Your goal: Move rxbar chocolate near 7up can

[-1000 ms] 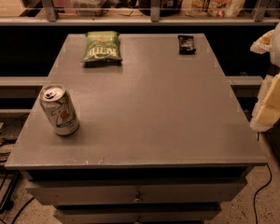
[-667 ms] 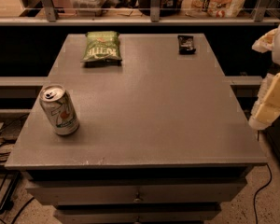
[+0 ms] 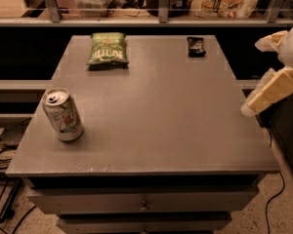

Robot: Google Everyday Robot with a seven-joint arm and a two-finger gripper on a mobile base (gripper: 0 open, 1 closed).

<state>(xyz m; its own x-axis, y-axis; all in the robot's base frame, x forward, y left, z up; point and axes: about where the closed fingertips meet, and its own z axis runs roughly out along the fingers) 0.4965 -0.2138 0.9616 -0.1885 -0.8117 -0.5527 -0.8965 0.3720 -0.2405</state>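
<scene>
The can [image 3: 62, 115] stands upright at 8 o'clock on the table [image 3: 161, 111], near the front left corner. The gripper [image 3: 271, 91] hangs at 3 o'clock, just off the table's right edge, holding nothing; it is open. Farther back, the chip bag [image 3: 107, 48] lies at 11 o'clock and the bar [image 3: 196, 46] at 1 o'clock, well apart from the can.

7up can [image 3: 62, 115] front-left on table [image 3: 161, 106], rxbar chocolate [image 3: 196, 46] back-right, pincer [image 3: 263, 99] beyond right edge
</scene>
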